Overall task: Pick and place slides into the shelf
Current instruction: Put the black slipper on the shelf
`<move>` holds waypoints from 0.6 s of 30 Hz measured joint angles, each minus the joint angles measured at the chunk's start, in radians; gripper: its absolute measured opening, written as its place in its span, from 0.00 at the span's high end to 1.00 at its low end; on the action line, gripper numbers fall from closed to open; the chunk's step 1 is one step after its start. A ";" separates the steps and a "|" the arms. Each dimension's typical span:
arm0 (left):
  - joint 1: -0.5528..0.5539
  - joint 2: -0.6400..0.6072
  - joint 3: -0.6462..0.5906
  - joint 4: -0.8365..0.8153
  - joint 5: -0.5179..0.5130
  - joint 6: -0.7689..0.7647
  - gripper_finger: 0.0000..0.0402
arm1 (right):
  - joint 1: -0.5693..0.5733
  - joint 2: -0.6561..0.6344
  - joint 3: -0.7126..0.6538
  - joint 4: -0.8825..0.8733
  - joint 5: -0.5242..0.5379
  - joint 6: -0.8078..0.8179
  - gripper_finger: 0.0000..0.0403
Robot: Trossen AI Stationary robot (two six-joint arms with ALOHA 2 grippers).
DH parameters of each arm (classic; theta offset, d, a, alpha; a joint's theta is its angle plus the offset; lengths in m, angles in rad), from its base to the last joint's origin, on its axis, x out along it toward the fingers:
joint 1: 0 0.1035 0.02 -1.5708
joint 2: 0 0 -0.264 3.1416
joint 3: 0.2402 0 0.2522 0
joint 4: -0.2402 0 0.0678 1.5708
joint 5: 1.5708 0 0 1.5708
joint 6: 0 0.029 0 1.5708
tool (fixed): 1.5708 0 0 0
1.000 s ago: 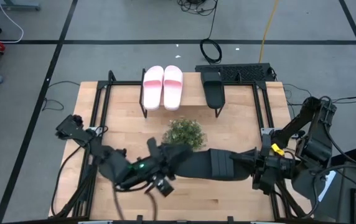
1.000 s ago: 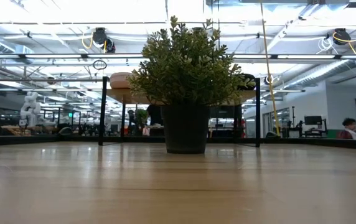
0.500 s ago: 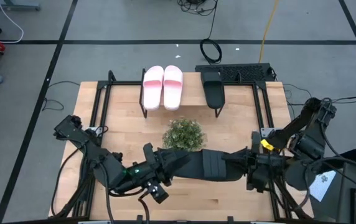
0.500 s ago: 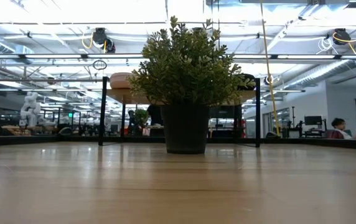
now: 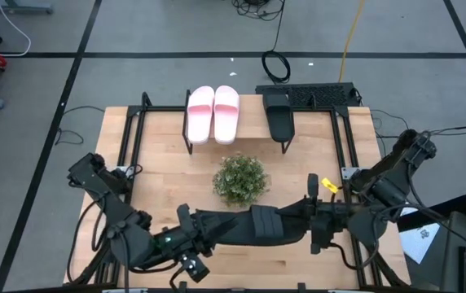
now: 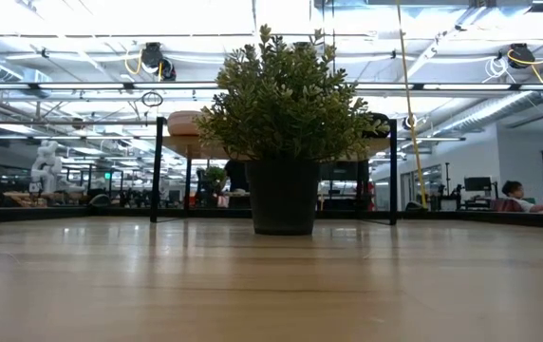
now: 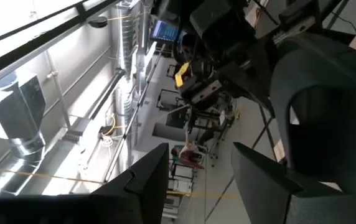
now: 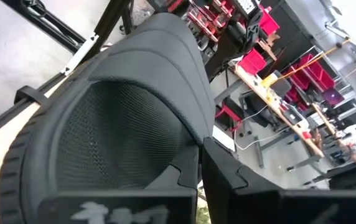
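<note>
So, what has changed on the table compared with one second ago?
The black slide, held between the two arms, shifted toward the left. The right claw stayed shut on it, and the left claw drew back leftward, staying open. The pink slides, the other black slide on the shelf and the plant stayed put.

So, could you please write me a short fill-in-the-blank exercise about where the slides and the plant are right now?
1. The shelf already holds the pink pair and ____ black slide.
2. The plant stands on the table in ____ of the shelf.
3. The other black slide is held above the table by the ____ gripper, its fingers shut on it.
4. The left gripper meets that slide with its fingers ____.

Missing words: one; front; right; open
</note>
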 joint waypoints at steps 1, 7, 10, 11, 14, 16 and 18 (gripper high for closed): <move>-0.005 -0.002 0.000 -0.001 -0.011 0.002 0.55 | -0.002 0.000 -0.006 0.010 0.000 0.006 1.00; -0.017 -0.037 0.000 -0.007 -0.122 0.001 0.55 | -0.004 0.002 -0.031 0.037 0.008 0.042 1.00; -0.021 -0.053 0.000 -0.007 -0.161 -0.033 0.55 | -0.004 0.003 -0.031 0.044 0.011 0.045 1.00; -0.024 -0.057 0.000 -0.010 -0.170 -0.048 0.55 | -0.004 0.003 -0.031 0.047 0.011 0.041 1.00; -0.029 -0.060 0.000 -0.017 -0.206 -0.091 0.55 | -0.003 0.003 -0.032 0.077 0.013 0.022 1.00; -0.035 -0.061 0.000 -0.030 -0.216 -0.103 0.55 | -0.003 0.001 -0.032 0.082 0.015 0.013 1.00; -0.040 -0.061 0.000 -0.075 -0.219 -0.107 0.55 | -0.003 0.001 -0.032 0.082 0.010 0.008 1.00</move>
